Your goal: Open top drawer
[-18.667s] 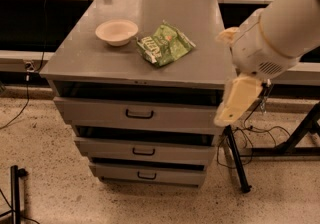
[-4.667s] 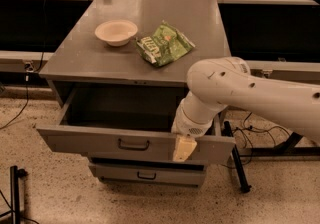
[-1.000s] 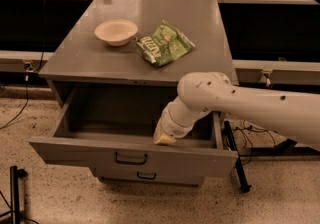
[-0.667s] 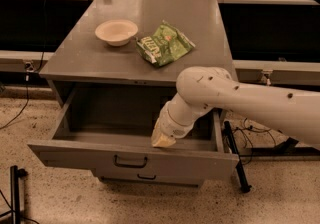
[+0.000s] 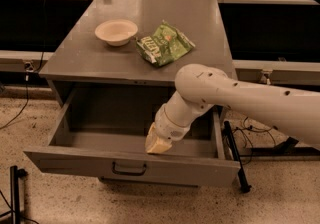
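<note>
The top drawer (image 5: 75, 163) of the grey metal cabinet stands pulled far out, its inside bare. Its flat front carries a small dark bar handle (image 5: 129, 169) at centre. My gripper (image 5: 158, 144) hangs over the drawer's inside, just behind the front panel and a little right of the handle. It is apart from the handle. My white arm (image 5: 240, 100) reaches in from the right. The two lower drawers are hidden under the open one.
On the cabinet top (image 5: 80, 53) sit a white bowl (image 5: 116, 31) and a green chip bag (image 5: 164, 43). A dark stand leg (image 5: 236, 157) stands right of the cabinet. Cables lie on the speckled floor at left. A dark post (image 5: 15, 193) is at bottom left.
The drawer has been pulled far out. My gripper has come well down and left, over the drawer's inside. Bowl and bag have not moved.
</note>
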You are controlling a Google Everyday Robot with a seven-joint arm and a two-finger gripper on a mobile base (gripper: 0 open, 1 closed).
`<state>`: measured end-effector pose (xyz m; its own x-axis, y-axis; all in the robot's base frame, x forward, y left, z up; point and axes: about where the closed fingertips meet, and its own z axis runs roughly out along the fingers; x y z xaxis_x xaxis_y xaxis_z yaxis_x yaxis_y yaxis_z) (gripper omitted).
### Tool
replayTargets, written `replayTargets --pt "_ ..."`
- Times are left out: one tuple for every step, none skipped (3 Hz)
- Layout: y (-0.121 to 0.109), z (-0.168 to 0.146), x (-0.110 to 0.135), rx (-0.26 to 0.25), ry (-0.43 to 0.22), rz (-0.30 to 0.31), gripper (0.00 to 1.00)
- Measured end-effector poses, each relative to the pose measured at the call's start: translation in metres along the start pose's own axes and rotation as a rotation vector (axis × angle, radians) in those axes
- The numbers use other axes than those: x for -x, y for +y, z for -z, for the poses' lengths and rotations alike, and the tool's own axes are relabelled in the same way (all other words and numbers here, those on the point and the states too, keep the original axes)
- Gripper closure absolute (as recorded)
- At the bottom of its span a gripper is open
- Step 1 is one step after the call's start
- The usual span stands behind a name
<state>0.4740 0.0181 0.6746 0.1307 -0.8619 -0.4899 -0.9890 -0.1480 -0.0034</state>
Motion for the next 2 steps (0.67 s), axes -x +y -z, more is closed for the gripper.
replayTargets --pt "0.016 -0.002 0.009 0.085 -0.081 0.008 1.0" --pt "0.032 0.021 0.017 0.106 -0.147 0.043 1.0"
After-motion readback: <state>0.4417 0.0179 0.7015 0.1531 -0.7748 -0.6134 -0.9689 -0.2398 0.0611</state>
